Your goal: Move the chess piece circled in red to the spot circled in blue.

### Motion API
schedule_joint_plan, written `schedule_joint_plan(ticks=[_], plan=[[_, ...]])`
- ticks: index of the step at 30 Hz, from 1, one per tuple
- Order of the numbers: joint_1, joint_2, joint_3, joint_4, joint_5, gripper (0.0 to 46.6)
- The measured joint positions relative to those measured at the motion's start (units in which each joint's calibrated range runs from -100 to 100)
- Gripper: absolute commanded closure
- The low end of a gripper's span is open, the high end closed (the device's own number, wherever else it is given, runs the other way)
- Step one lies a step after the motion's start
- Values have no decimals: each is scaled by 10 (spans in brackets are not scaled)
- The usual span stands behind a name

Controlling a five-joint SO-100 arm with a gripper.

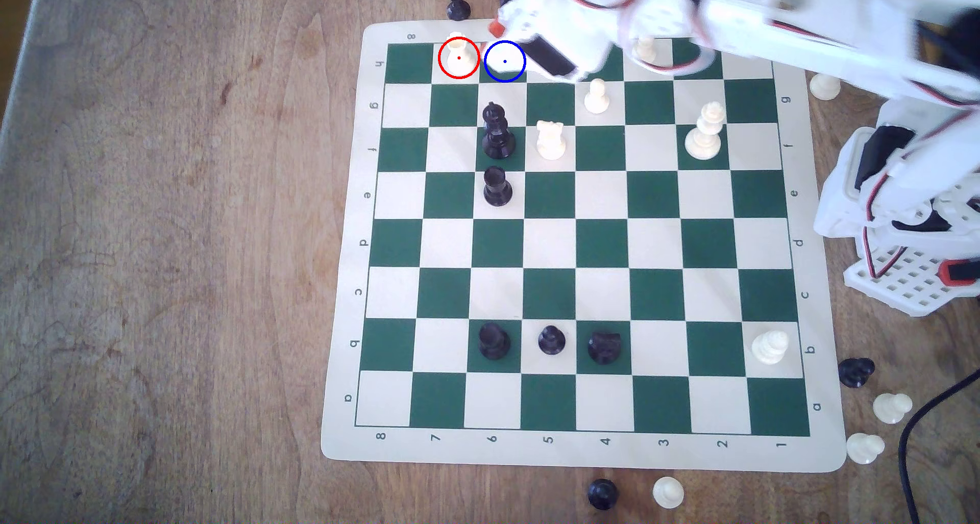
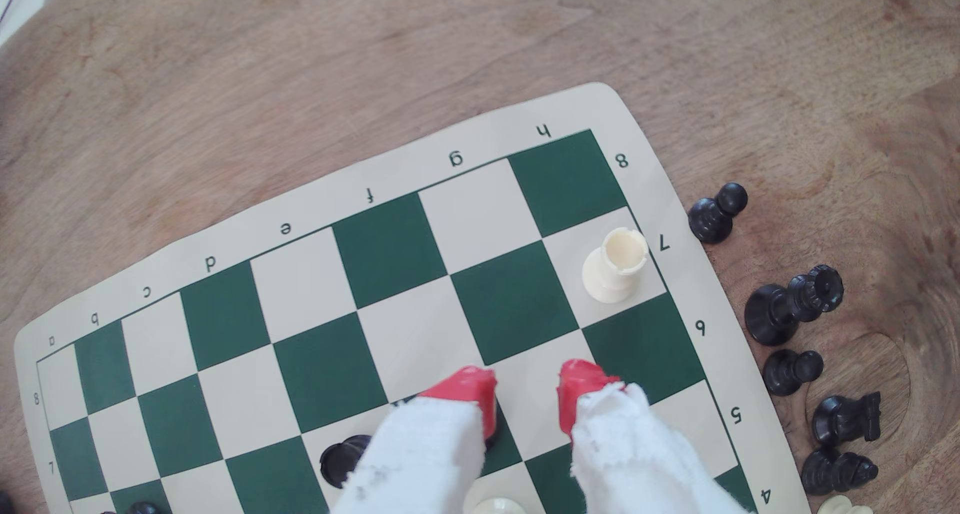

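My gripper (image 2: 527,389) hangs over the board (image 2: 322,218) with its red fingertips (image 2: 467,389) partly open and nothing between them; beyond them lies the green spot (image 2: 644,347), which is h6 if I read the blurred exterior view rightly; just past it the white rook (image 2: 615,264) stands upright on h7, apart from my fingers.
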Motion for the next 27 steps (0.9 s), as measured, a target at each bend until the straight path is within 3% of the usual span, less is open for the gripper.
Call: schedule_joint_plan(ticks=[8,27], plan=[[28,116,-68,-9,0,307],[50,275,-164,-73,2,311]])
